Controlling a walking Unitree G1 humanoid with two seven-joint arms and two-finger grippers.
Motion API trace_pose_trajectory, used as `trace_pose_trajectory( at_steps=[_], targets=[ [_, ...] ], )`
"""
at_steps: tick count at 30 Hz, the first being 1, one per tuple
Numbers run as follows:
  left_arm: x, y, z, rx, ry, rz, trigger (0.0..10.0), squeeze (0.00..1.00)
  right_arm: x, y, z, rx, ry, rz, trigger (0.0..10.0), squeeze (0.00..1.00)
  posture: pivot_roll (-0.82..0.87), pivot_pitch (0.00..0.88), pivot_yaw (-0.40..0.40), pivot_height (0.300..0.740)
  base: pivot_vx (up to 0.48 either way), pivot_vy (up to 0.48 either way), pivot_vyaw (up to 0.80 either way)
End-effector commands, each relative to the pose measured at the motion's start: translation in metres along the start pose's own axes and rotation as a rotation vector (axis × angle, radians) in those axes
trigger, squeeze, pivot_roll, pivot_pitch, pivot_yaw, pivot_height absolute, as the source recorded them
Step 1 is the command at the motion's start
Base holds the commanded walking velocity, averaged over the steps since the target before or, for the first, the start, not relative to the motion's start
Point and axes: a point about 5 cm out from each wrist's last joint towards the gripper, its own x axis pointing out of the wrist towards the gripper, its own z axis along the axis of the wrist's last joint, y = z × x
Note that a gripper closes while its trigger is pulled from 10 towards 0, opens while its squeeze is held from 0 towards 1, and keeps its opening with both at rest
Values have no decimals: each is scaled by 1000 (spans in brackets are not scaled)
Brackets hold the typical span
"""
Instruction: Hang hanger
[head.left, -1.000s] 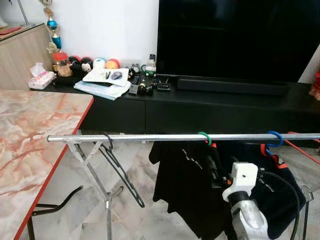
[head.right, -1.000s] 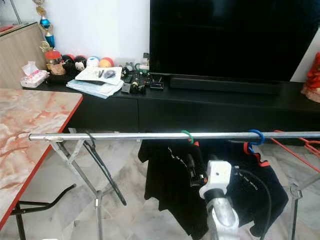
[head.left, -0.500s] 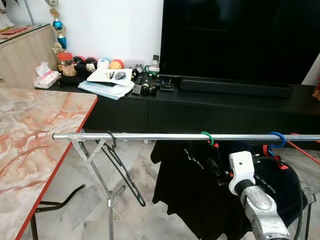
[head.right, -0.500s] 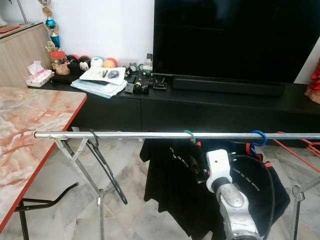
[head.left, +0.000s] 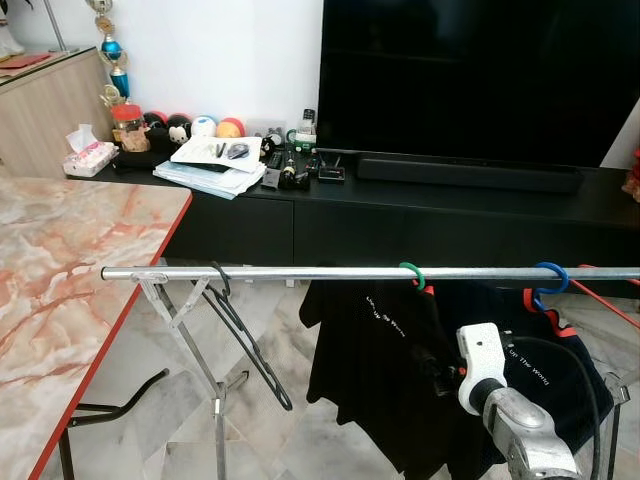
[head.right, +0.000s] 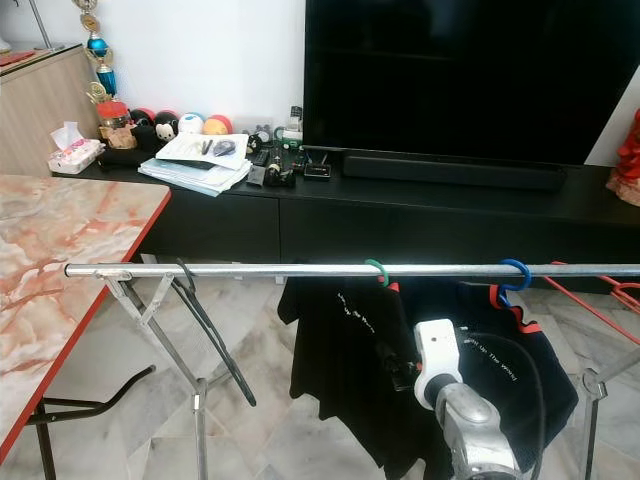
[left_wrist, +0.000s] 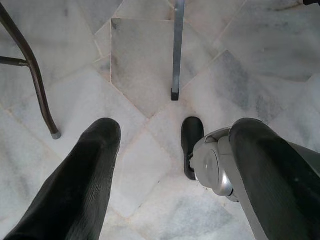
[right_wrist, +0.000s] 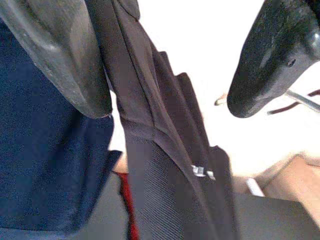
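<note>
The right gripper (right_wrist: 170, 65), jaws wide around the black shirt (head.left: 375, 350), sits at 5 o'clock below the green hanger (head.left: 411, 273) on the rail (head.left: 300, 272); left jaws wide.

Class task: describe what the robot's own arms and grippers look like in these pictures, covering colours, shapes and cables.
The right arm is a rounded silver metal tube ending in a boxy white wrist block, with a black cable looping beside it. The right gripper and the left gripper each have two long, smooth, rounded black fingers.
</note>
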Motion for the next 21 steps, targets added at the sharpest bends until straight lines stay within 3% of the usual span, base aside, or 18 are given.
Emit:
trace_pose_trajectory(
  at_steps=[1,7,21],
  targets=[
    [0,1,-3,-7,24,2,10000,0,4,4,11,-9,-41,32,10000,0,56,0,-22,740,0,0,0],
    [1,-1,-2,-5,24,1,10000,0,10,10,26,-24,-97,68,10000,0,56,0,-20,740,0,0,0],
    [0,2,-2,-6,27,7,10000,0,26,16,25,5,-54,1,10000,0,64,0,-17,740,0,0,0]
  ],
)
